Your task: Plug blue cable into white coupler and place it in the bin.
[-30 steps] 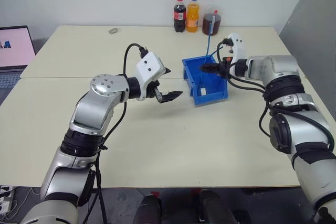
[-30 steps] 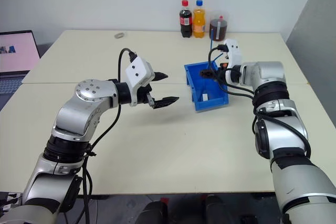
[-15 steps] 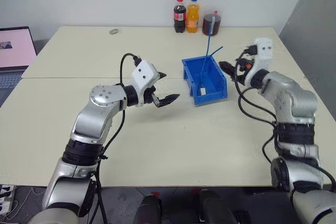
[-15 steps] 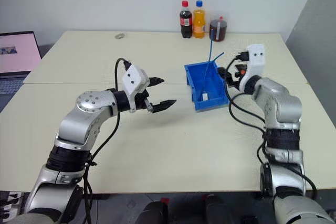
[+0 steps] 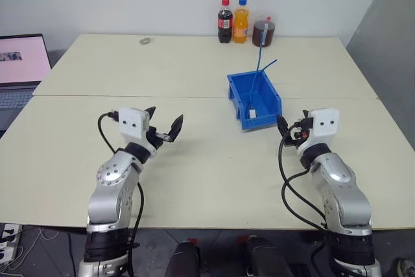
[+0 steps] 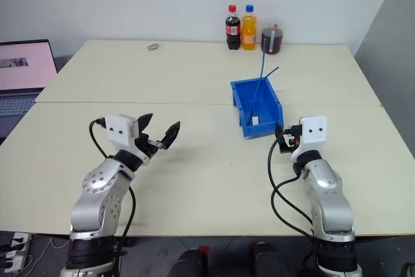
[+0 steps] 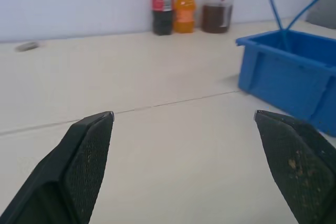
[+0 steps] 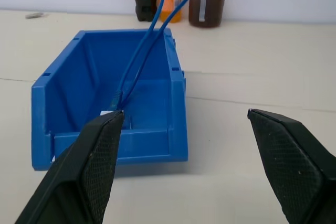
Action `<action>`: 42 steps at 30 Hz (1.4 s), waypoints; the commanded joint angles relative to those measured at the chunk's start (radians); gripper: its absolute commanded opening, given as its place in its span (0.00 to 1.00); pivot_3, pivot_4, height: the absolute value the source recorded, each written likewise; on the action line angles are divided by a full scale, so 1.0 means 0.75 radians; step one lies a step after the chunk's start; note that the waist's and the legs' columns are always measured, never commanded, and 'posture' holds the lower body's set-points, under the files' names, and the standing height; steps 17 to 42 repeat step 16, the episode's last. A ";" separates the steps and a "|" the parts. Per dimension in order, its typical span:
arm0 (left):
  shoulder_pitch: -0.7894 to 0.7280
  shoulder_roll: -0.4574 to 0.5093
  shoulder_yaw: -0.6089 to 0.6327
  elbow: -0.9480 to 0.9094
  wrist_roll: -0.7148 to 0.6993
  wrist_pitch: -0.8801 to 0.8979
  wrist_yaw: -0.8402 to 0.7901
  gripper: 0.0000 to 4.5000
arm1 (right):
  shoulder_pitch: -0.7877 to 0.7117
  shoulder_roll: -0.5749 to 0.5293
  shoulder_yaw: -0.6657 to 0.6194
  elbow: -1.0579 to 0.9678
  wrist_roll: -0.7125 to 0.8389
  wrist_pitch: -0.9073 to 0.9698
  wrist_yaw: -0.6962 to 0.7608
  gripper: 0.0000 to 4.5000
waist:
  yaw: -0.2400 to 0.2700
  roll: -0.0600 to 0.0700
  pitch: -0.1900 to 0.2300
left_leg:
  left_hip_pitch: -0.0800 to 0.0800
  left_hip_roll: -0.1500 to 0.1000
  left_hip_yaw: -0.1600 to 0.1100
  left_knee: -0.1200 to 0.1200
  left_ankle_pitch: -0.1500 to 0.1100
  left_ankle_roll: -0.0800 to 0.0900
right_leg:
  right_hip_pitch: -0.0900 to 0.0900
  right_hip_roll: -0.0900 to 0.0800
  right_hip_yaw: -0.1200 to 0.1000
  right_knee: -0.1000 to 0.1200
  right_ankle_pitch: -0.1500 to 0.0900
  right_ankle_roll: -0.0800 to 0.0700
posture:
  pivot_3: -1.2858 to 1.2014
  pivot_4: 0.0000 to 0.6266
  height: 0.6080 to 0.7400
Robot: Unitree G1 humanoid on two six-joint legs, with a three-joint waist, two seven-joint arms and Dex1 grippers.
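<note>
— Where is the blue cable [image 8: 140, 51] now?

— In the bin [image 5: 238, 92], which stands on the table [image 5: 194, 69]. One end lies on the bin's floor by the white coupler [image 6: 257, 120], though I can't tell whether the plug is seated; the rest of the cable rises over the far rim and sticks up into the air.

— And your grippers?

— A second ago my right gripper [image 5: 288, 132] was right at the bin, over its right wall. Now it has pulled back toward me and sits lower, just in front of the bin's near right corner, fingers spread wide and empty. My left gripper [image 5: 164, 128] has also come back and down to the left, well apart from the bin, wide apart with nothing between the fingers.

— Anything else around?

— Two bottles [image 5: 232, 21] and a jar of dark liquid [image 5: 262, 32] stand at the table's far edge, as before. A laptop [image 5: 21, 63] sits at the far left.
</note>
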 commanded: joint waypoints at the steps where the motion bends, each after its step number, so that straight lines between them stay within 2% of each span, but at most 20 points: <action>1: 0.140 -0.057 -0.010 -0.113 0.069 -0.088 0.107 1.00 | 0.222 0.017 0.042 -0.097 -0.052 -0.152 -0.021 0.89 | -0.001 0.000 0.000 | 0.000 0.000 0.000 0.000 0.000 0.000 | 0.000 0.000 0.001 0.000 0.000 0.001 | 0.52 0.24 1.00; 3: 0.284 -0.100 -0.031 -0.161 0.131 -0.165 0.161 1.00 | 0.397 0.020 0.086 -0.108 -0.099 -0.243 -0.032 0.89 | -0.001 0.000 0.000 | 0.001 0.000 0.001 0.000 0.000 0.000 | 0.000 0.000 0.002 -0.001 -0.003 0.005 | 0.52 0.24 1.00; 5: 0.375 -0.135 -0.042 -0.197 0.166 -0.216 0.203 1.00 | 0.482 0.035 0.091 -0.116 -0.120 -0.293 -0.059 0.89 | -0.003 -0.001 0.000 | 0.001 0.000 0.002 -0.001 0.000 0.000 | 0.000 0.000 0.003 -0.001 -0.004 0.006 | 0.52 0.24 1.00; 10: 0.497 -0.219 -0.081 -0.268 0.144 -0.208 0.248 1.00 | 0.481 0.056 0.075 -0.114 -0.124 -0.298 -0.092 0.89 | 0.002 -0.006 -0.002 | 0.004 0.005 0.000 -0.001 0.000 -0.001 | 0.001 0.005 0.001 -0.001 -0.004 0.006 | 0.52 0.24 1.00; 16: 0.492 -0.205 -0.133 -0.275 0.133 -0.170 0.219 1.00 | 0.430 0.049 0.060 -0.114 -0.107 -0.279 -0.081 0.89 | -0.004 -0.006 -0.002 | 0.005 0.006 0.001 0.000 0.000 -0.001 | 0.002 0.007 0.002 0.001 -0.005 0.006 | 0.52 0.24 1.00; 42: 0.492 -0.205 -0.133 -0.275 0.133 -0.170 0.219 1.00 | 0.430 0.049 0.060 -0.114 -0.107 -0.279 -0.081 0.89 | -0.004 -0.006 -0.002 | 0.005 0.006 0.001 0.000 0.000 -0.001 | 0.002 0.007 0.002 0.001 -0.005 0.006 | 0.52 0.24 1.00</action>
